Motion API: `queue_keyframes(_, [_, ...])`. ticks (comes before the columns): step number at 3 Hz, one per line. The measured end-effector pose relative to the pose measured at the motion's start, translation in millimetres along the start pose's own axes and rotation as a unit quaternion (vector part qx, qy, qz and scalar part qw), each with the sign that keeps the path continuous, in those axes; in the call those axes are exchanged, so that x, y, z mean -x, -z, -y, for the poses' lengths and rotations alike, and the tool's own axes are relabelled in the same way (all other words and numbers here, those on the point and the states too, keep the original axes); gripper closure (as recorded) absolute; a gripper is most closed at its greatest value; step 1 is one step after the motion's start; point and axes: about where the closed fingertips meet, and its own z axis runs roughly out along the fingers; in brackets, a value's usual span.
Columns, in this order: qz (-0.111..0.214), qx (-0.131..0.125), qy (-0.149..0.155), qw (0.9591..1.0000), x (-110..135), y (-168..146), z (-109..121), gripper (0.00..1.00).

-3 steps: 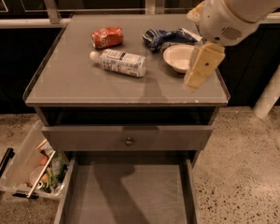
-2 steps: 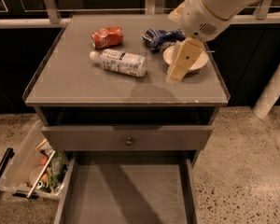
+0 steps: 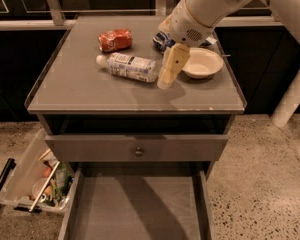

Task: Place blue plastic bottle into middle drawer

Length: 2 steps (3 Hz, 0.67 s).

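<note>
Grey and flat, the cabinet top [image 3: 80, 91] stands against a dark wall, with speckled stone floor around it. Over its right half the gripper [image 3: 166, 79] hangs from the white arm, pointing down and slightly left. It is fully open. Its tip is just beside the bottom end of the blue plastic bottle [image 3: 130, 66], perhaps touching it, though the angle makes that unsure. The bottle lies on its side on the top, its white cap pointing left. Behind it lies a red soda can [image 3: 115, 39], and a snack bag [image 3: 161, 40] shows partly behind the arm. A pale bowl [image 3: 202, 63] sits right of the gripper. Below a closed drawer front [image 3: 90, 147] with a round knob, the middle drawer [image 3: 135, 209] is pulled out. A plastic bin [image 3: 20, 179] of clutter stands on the floor to its left.
</note>
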Motion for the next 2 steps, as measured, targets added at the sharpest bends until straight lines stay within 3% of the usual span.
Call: queue_keyframes(2, [0.008,0.041,-0.004,0.9991,4,-60,7,0.00])
